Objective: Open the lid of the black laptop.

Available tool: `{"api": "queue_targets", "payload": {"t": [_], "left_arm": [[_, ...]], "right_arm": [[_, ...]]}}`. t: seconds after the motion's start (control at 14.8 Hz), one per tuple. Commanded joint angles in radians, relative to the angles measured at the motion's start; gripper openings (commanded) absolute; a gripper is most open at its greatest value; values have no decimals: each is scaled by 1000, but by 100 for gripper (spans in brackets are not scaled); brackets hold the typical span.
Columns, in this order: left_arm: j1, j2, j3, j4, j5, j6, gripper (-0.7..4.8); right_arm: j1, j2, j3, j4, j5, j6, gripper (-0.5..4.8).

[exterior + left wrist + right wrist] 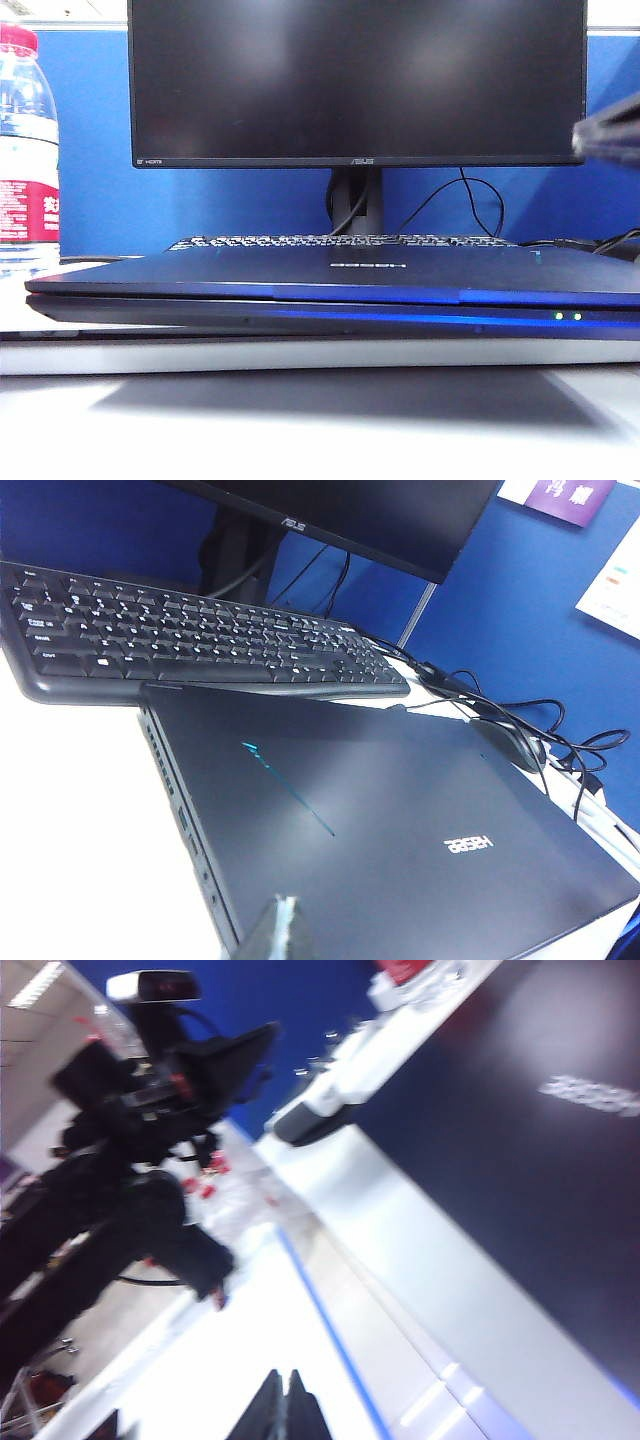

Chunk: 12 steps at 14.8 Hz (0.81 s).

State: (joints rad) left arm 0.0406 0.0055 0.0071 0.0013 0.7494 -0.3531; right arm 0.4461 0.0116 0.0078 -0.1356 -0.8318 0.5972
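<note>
At the far left, one clear water bottle (25, 140) with a red cap and a red label; white characters on it, cut off and unreadable. Behind the middle, one black monitor (355, 80) on a stand, screen dark, marked "ASUS" at bottom centre and "HDMI" at the lower left corner. In front of its stand, one separate black keyboard (340, 241) with white lettering, just beyond the black laptop (330, 300).

One black laptop, lying flat on the white table (300, 430), nearest the camera. The lid (300, 272) down and closed over the base, with one small white logo (468, 844) reading "Hasee", upside down from the left wrist. Two green LEDs (567, 316) on the front edge, toward the right.

To the right of the laptop, one black mouse (515, 742) among black cables.

Left gripper (285, 930): a blurred tip just at the lid's left edge toward the near corner; cannot tell whether clenched or released, nor whether touching.

Right gripper (285, 1410): fingers pressed together, grasping nothing, over the white table near the laptop's front edge; in the exterior view a blurred dark shape (610, 130) raised at the far right.
</note>
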Motion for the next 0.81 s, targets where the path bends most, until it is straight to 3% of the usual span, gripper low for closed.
{"api": "queue_targets", "payload": {"t": [0.07, 0.54, 0.81], "left_arm": [[0, -2, 0, -7, 19, -4, -1], [0, -2, 0, -61, 37, -32, -1], [0, -2, 0, -84, 40, -48, -1]], "right_arm": [[-1, 34, -5, -2, 11, -32, -6], [23, 101, -5, -2, 32, -84, -6], [92, 256, -5, 6, 192, -166, -6]]}}
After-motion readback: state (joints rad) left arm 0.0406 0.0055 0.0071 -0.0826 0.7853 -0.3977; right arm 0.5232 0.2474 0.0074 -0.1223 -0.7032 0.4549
